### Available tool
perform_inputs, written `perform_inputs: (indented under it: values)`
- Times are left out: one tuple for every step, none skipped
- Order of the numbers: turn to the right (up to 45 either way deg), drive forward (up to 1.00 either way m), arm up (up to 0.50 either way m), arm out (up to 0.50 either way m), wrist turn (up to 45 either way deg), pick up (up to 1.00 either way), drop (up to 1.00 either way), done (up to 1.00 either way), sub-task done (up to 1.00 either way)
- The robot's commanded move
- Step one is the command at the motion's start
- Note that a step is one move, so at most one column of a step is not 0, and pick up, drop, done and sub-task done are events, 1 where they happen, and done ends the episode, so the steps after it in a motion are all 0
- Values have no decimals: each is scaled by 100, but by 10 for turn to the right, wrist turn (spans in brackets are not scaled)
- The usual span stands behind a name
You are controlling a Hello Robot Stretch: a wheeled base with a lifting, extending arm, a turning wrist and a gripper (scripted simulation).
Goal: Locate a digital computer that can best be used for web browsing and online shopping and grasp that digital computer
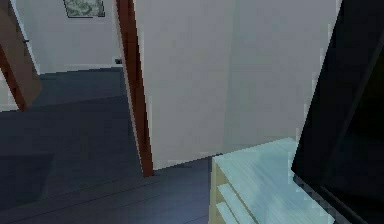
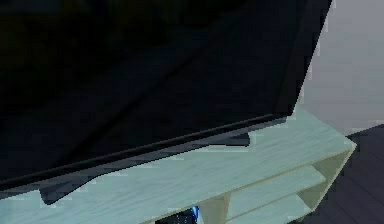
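A large black flat screen [image 2: 140, 80] stands on a pale green stand [image 2: 300, 150] with open shelves in the arm side view. The same dark screen [image 1: 352, 120] rises along the forward view's right edge, above the stand's pale top [image 1: 265, 185]. A small dark and blue thing [image 2: 185, 216] peeks out on a shelf under the stand's top; its shape cannot be made out.
A white wall [image 1: 220, 70] stands straight ahead in the forward view, with a dark red door frame [image 1: 135, 90] at its left. Beyond the frame lies dark blue floor [image 1: 70, 130], a far wall with a framed picture [image 1: 84, 8] and a brown door [image 1: 12, 60].
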Motion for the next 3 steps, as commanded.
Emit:
perform_inputs:
  values:
    - [0,0,0,0,0,100,0,0,0]
    - [0,0,10,0,0,0,0,0,0]
    - [0,0,0,0,0,0,0,100,0]
